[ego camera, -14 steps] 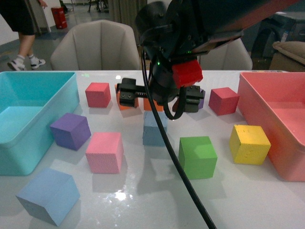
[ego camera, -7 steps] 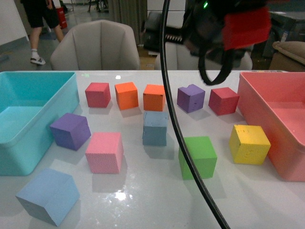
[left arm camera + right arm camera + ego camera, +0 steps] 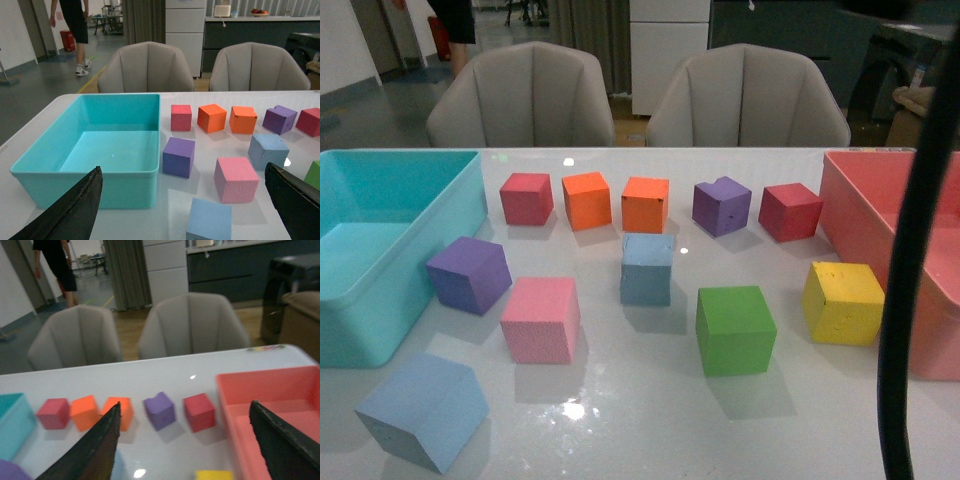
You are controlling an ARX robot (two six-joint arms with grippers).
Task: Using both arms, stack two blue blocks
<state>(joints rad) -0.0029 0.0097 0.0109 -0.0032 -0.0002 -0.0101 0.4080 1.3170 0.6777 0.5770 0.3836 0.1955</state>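
Observation:
Two sky-blue blocks lie apart on the white table. One blue block [image 3: 647,268] sits mid-table in front of the orange cubes. The other blue block [image 3: 422,410] lies at the near left, turned at an angle. In the left wrist view, the near block [image 3: 209,220] lies between my open left gripper's [image 3: 183,172] fingers and below them, and the mid-table block [image 3: 268,151] is further off. My right gripper [image 3: 185,407] is open and empty, high above the table. Neither gripper shows in the front view, only a black cable [image 3: 910,300].
A teal bin [image 3: 380,180] stands at the left and a pink bin [image 3: 850,200] at the right. Purple [image 3: 470,273], pink [image 3: 541,319], green [image 3: 735,328], yellow [image 3: 842,302], red and orange cubes lie around the blue blocks. Two grey chairs stand behind the table.
The arm with the red part, which hung over the middle blue block, has risen and left the front view. Only its cable shows at the right. The blocks have not moved.

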